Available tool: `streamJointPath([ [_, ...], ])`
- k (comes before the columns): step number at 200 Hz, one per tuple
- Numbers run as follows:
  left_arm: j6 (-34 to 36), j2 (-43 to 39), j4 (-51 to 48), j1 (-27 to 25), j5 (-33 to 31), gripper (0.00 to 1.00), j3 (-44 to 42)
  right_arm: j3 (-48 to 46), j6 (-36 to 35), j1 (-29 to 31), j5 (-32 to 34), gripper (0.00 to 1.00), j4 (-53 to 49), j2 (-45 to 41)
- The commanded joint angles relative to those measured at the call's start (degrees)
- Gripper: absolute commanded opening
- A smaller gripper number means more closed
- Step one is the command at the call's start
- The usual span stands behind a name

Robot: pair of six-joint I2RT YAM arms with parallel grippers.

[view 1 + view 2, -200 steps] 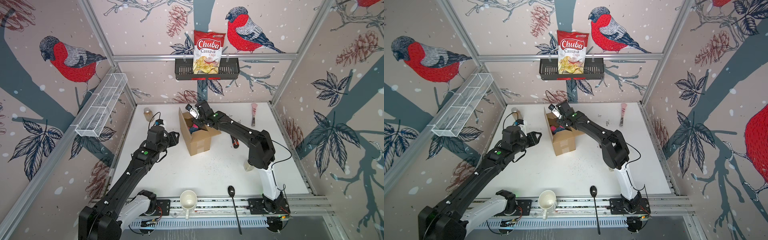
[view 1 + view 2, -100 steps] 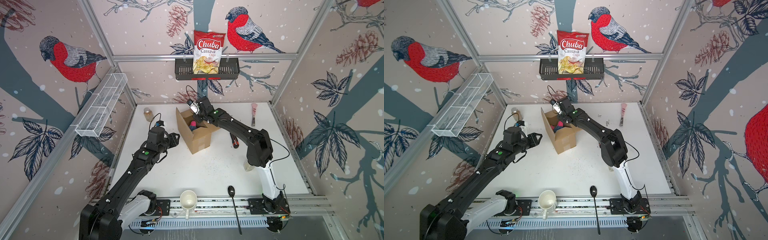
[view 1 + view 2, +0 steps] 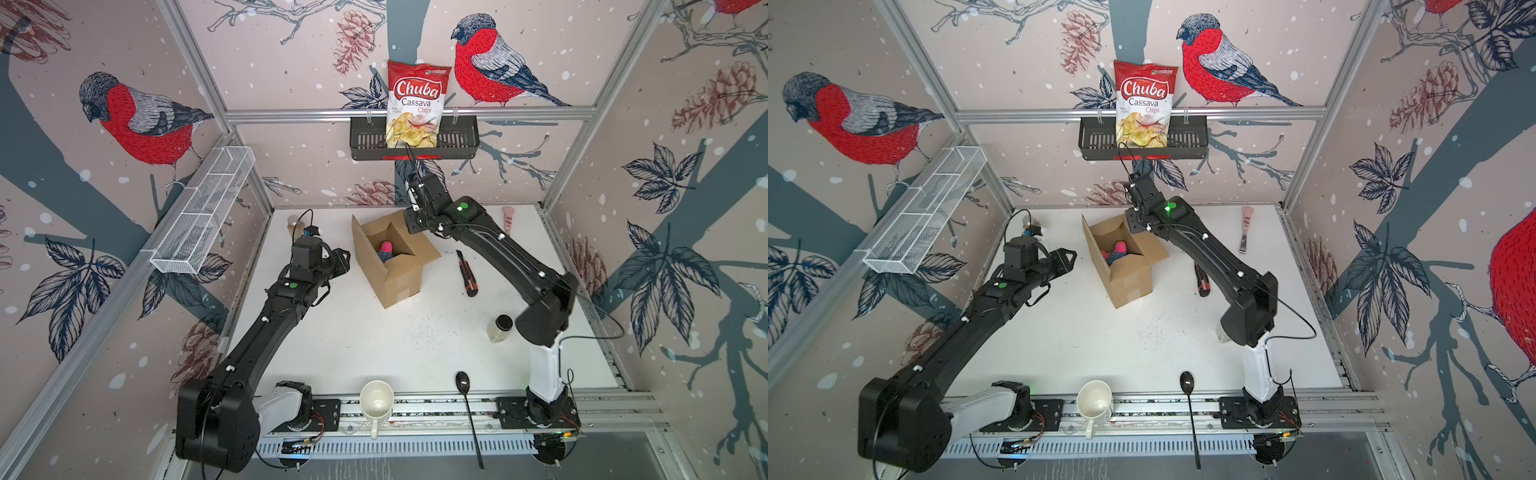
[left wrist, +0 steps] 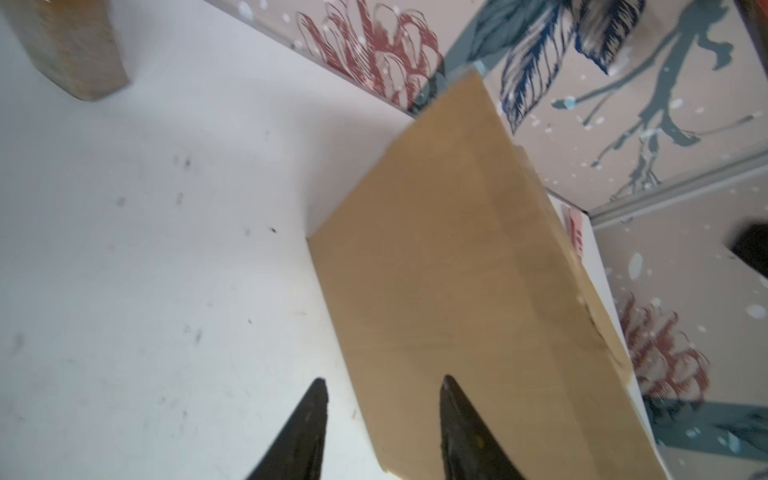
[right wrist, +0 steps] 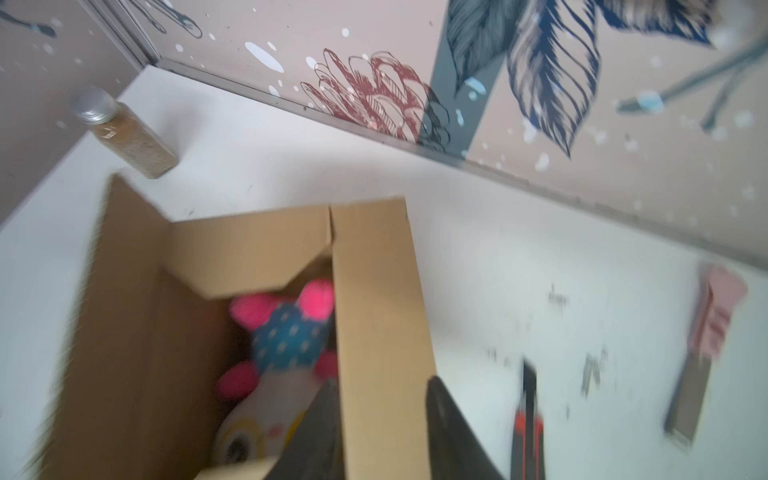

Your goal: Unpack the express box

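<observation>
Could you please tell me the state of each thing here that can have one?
box: open, flaps spread, upright.
toy: inside the box.
left gripper: open, empty, beside the box.
right gripper: open, over the box's rim.
spice bottle: upright, capped.
jar: upright, lid on.
chips bag: upright in the basket.
mug: empty.
knife: lying flat; blade not discernible.

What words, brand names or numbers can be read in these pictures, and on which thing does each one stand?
"Chuba": brand, white letters on the red chips bag in the black wall basket.
"Cassava Chips": on the same bag, under the brand.
Small print at the bag's top corner and under "Chips": too small to read.
express box: no text seen.
</observation>
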Motion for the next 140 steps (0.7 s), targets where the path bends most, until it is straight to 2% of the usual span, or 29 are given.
streamJointPath([
  [1,2.32,5.13,6.87,4.09,2.85,0.35,3.11,-8.05,10.63,2.01,-2.49,0.18,-3.34,-5.4],
  [31,3.79,15.52,10.77,6.06,6.68,0.3,11.24,-25.15,17.35,3.22,-5.05,0.1,3.25,-14.71],
  [58,4.95,22.96,15.13,6.22,7.55,0.29,16.75,-34.27,21.39,3.45,-7.22,0.04,5.42,-18.84],
  [86,5.75,30.47,19.28,6.38,8.37,0.27,22.04,-40.55,23.95,3.47,-11.82,0.02,10.12,-20.29],
  [120,6.96,40.15,22.42,6.54,14.13,0.25,28.97,-43.51,25.41,2.97,-14.27,0.01,14.84,-18.47],
  [140,6.7,43.12,24.29,6.49,17.14,0.25,29.64,-44.35,26.1,1.75,-15.86,0.01,18.52,-17.42],
])
